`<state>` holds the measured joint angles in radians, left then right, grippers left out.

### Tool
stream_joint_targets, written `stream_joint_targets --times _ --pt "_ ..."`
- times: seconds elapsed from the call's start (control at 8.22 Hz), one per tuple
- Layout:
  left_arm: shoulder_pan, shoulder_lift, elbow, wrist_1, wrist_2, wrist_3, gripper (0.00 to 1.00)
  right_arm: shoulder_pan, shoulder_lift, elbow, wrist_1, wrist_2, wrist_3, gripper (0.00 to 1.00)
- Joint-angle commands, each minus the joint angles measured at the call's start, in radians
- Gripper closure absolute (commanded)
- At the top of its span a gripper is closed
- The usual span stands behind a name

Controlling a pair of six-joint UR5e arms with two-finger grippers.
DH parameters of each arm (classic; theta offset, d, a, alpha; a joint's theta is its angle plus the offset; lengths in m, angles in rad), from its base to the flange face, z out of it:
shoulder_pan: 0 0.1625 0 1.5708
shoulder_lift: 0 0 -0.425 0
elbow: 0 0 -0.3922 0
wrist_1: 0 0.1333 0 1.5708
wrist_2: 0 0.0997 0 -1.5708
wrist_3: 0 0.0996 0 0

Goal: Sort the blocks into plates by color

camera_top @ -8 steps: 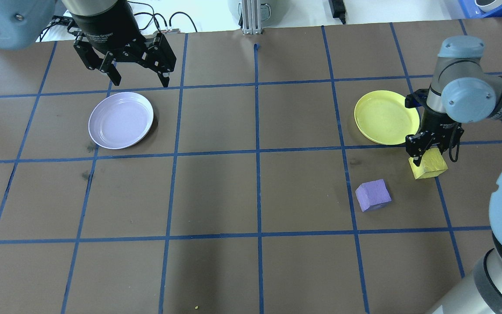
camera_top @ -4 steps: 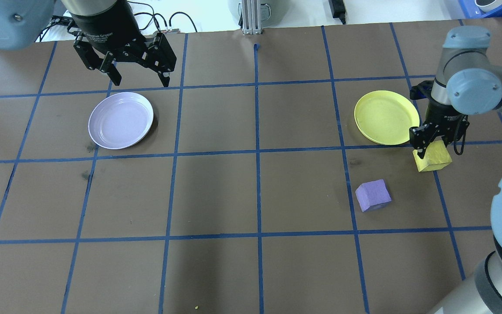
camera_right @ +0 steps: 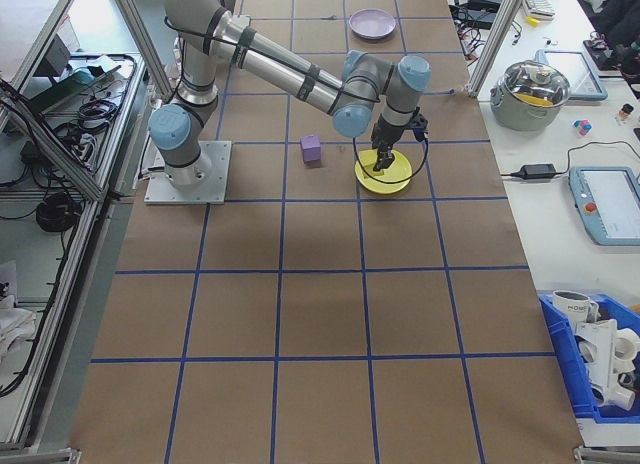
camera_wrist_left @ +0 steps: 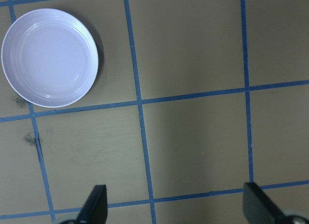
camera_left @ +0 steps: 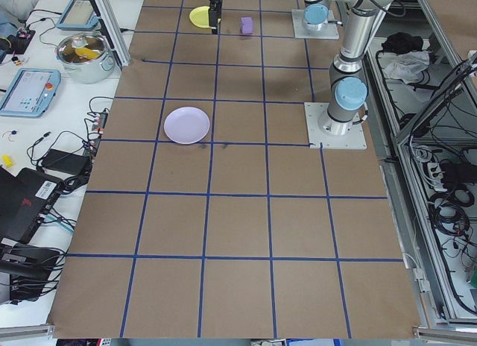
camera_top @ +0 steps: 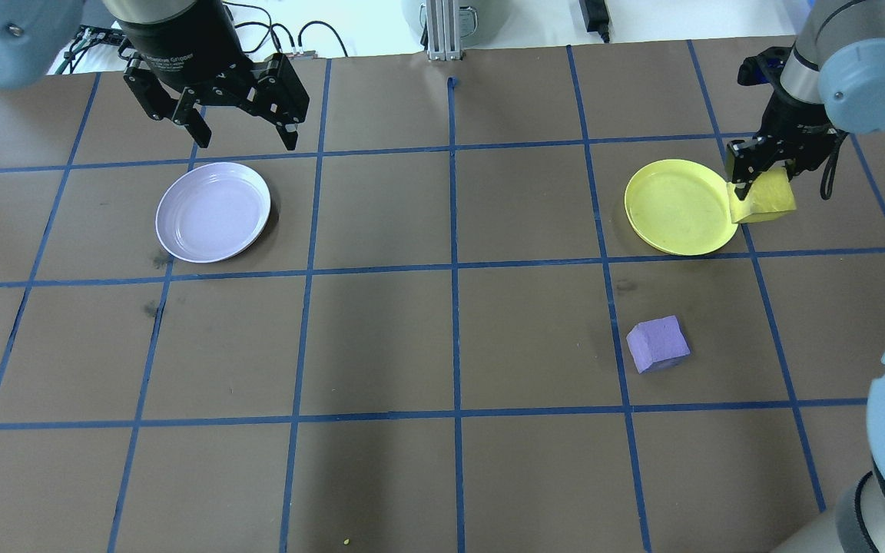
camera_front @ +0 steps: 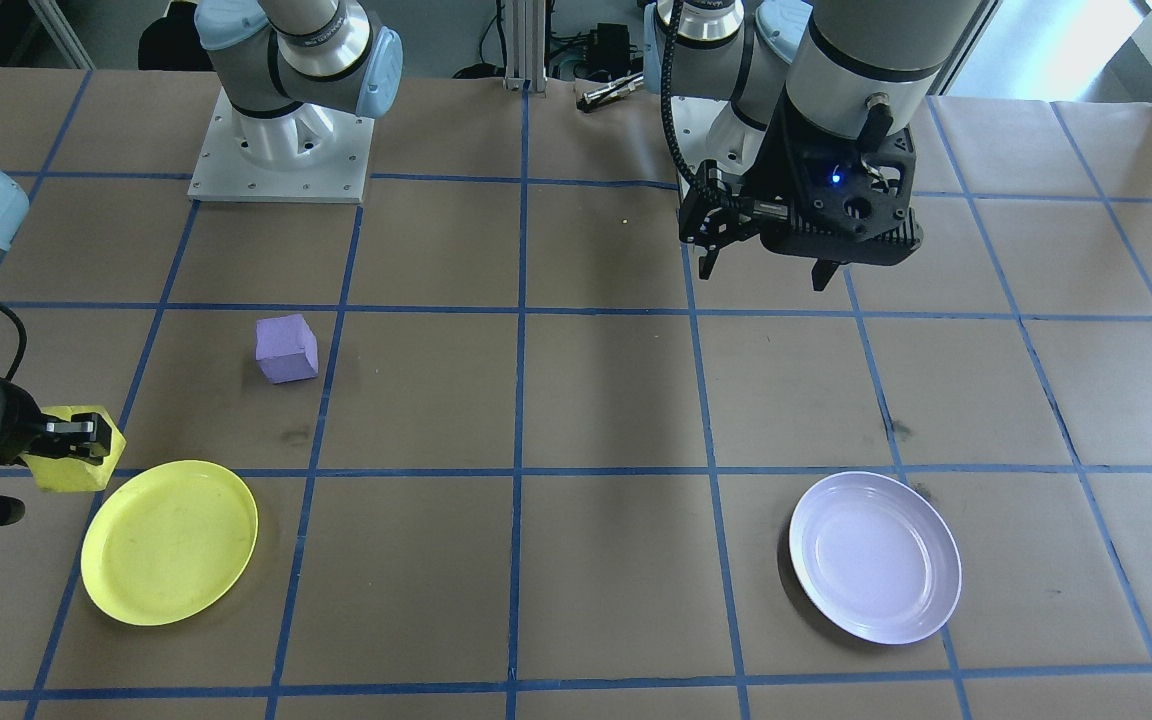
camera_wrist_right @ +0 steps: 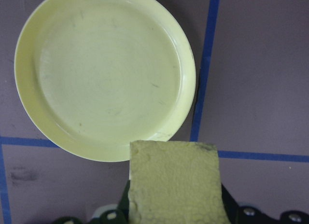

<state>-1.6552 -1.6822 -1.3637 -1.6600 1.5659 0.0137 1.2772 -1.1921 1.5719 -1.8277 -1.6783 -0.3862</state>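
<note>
- We are seeing the yellow block (camera_top: pixel 764 201) hanging clamped just beside the yellow plate (camera_top: pixel 677 207); the plate is lying bare;
- the purple block (camera_top: pixel 657 343) is sitting on the table, well apart from the lavender plate (camera_top: pixel 213 211).

Both arms are built of silver-grey metal tubes with pale blue-grey caps over the round joints, and each stands on a square white base plate (camera_front: pixel 281 150) fixed by small screws. Each claw is matte black with two linked fingers; the left claw (camera_top: pixel 243 138) carries white lettering on its round black body, and a small blue light glows on the black wrist block (camera_front: pixel 836 205). Black cables (camera_front: pixel 671 95) loop along the wrists.
</note>
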Motion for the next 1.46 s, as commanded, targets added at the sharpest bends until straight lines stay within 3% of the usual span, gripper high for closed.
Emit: stream_joint_targets --times 0.0,0.12,0.36,0.49,0.61,0.97,1.09,1.34 --pt "-0.002 0.001 0.002 0.000 -0.003 -0.001 0.00 0.082 0.023 -0.006 -0.087 0.054 0.033 0.81" --pt "-0.002 0.001 0.000 0.000 -0.004 -0.003 0.00 0.082 0.043 -0.007 -0.114 0.055 0.026 0.81" --pt "-0.002 0.006 0.003 0.000 -0.004 -0.003 0.00 0.088 0.116 -0.003 -0.122 0.077 0.015 0.64" --pt "-0.002 0.006 0.005 0.002 -0.004 -0.003 0.00 0.088 0.127 0.009 -0.124 0.074 -0.034 0.28" --pt "-0.003 0.003 0.002 0.002 -0.003 0.000 0.00 0.088 0.124 0.010 -0.116 0.074 -0.037 0.00" --pt "-0.003 0.006 0.000 0.000 -0.003 0.000 0.00 0.093 0.030 0.011 -0.012 0.075 -0.048 0.00" --pt "-0.003 0.007 0.001 0.000 -0.003 0.000 0.00 0.134 -0.003 0.016 0.111 0.078 -0.037 0.00" --pt "-0.003 0.006 0.000 0.000 -0.004 0.000 0.00 0.183 -0.091 0.075 0.204 0.074 -0.034 0.00"
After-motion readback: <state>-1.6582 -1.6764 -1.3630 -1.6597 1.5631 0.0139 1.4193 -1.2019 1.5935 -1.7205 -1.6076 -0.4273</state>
